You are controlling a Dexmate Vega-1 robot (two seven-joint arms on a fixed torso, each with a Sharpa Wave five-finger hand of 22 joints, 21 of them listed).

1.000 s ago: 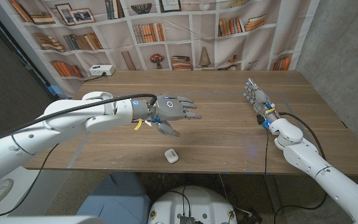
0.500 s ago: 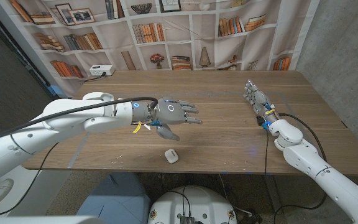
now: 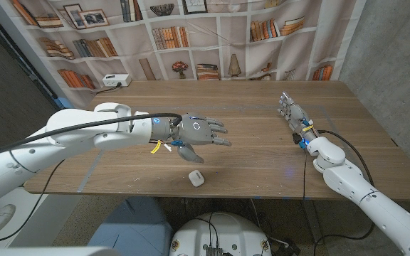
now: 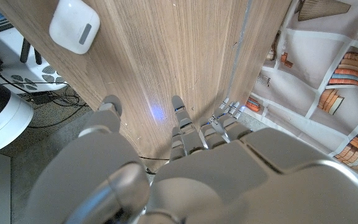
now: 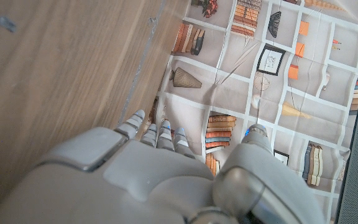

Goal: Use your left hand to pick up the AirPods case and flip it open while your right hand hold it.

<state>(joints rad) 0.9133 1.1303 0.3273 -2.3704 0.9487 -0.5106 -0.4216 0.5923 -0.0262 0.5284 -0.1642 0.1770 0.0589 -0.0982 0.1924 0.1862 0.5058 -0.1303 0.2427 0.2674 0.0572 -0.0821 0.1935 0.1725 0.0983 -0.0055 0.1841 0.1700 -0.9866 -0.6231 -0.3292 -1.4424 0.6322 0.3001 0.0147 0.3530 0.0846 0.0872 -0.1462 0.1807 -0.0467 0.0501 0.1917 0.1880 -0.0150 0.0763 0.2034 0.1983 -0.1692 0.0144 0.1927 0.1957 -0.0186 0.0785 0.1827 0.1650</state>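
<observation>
The AirPods case (image 3: 196,178) lies on the table (image 3: 262,142) close to its near edge, roughly in the middle, with nothing touching it; in the left wrist view it (image 4: 74,26) shows as a rounded white shell lying on its broad side. The left robot hand (image 3: 198,133) hovers above the wood a little farther in than the case, fingers spread apart and holding nothing, thumb hanging below the palm. The right robot hand (image 3: 291,108) is well apart on the right side of the table, fingers extended toward the far edge and empty; it is turned on its edge, though whether it touches the wood is hard to tell. The step in hand looks to be the reach for the pick-up, and doing it well probably means bringing the left robot hand back toward the near edge and down until the case sits between thumb and fingers, rather than descending where it now hangs. Because the case is small, smooth and low, a pinch across its narrower sides should hold better than a grab from above, which could skid it off the near edge. Keeping the lid end free of the grip would likely help, since the right robot hand is meant to take hold for the flip. A slow closure, with the fingertips just clear of the wood, seems wise.
</observation>
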